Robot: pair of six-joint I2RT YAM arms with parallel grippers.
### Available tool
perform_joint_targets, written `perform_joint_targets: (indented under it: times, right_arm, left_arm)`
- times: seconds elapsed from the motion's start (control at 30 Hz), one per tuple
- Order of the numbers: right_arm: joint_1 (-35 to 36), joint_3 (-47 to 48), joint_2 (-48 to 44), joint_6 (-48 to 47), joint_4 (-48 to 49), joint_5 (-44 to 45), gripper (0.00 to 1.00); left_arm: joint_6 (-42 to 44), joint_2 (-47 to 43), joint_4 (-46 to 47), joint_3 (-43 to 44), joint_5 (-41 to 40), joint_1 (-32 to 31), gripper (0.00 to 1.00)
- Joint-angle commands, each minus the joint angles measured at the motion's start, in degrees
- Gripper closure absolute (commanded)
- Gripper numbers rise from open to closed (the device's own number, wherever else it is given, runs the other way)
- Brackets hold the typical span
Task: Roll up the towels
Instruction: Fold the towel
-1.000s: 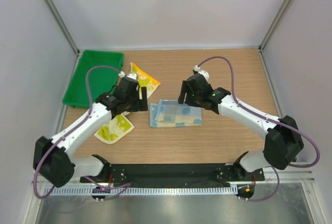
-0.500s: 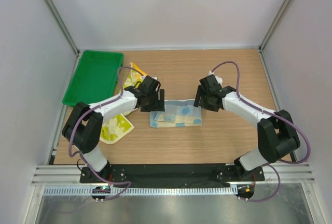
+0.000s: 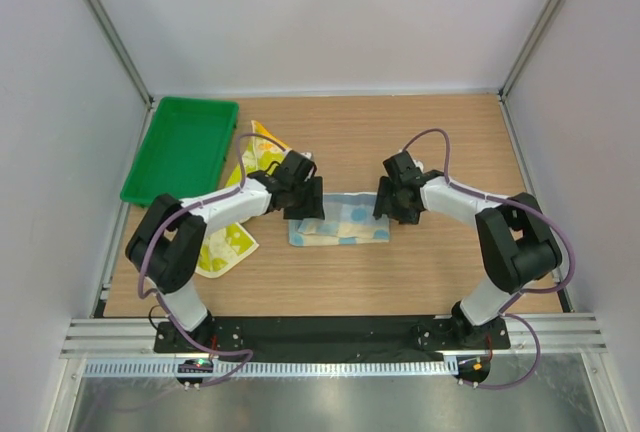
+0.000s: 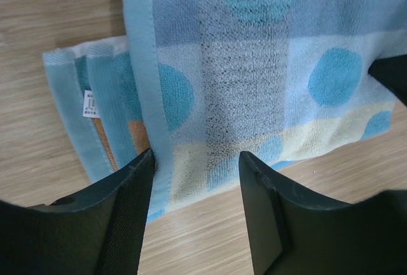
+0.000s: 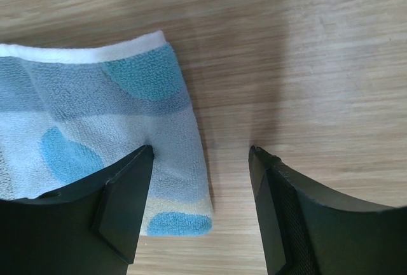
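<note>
The light blue towel (image 3: 340, 220) lies folded flat in a strip at the table's middle. My left gripper (image 3: 305, 202) is open at its left end. In the left wrist view the towel (image 4: 254, 77) has its near hem between the spread fingers of the gripper (image 4: 197, 155). My right gripper (image 3: 385, 202) is open at the right end. In the right wrist view the towel's corner (image 5: 95, 116) lies between the fingers of the gripper (image 5: 201, 149), with the left finger (image 5: 127, 192) over the cloth. The yellow-green towel (image 3: 228, 245) lies to the left, partly under my left arm.
A green plastic tray (image 3: 180, 147) stands at the back left, close to the yellow-green towel's far end (image 3: 262, 140). Grey walls close in the table on three sides. Bare wood shows to the right of the blue towel (image 5: 305, 65).
Both grippers have moved down to the two ends of the blue towel. The left one came across from over the yellow-green towel. The towels have not moved.
</note>
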Motion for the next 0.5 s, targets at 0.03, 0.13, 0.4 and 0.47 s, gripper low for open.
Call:
perform_joint_targets:
  times: [0.03,0.13,0.4,0.47]
  right_arm:
    - [-0.65,-1.13,0.22,-0.91,2.92,-1.38,0.32]
    - [-0.91,-1.57,0.48,-0.82,3.19,-1.74,0.32]
    - [-1.09,-2.45,-0.83,-0.56,2.67,-1.39,0.32]
    - [-1.18,-2.54,-1.71,-0.47,2.40,-1.30,0.31]
  left_arm:
    - [-0.89,0.29,2.18,-1.65,0.46,-1.29,0.46]
    - [-1.07,0.82,2.27,-2.09,1.43,-1.55,0.51]
    - [-0.89,-4.80,0.34,-1.74,2.22,-1.64,1.00]
    - [-0.89,-8.22,-0.72,-1.83,2.22,-1.73,1.00]
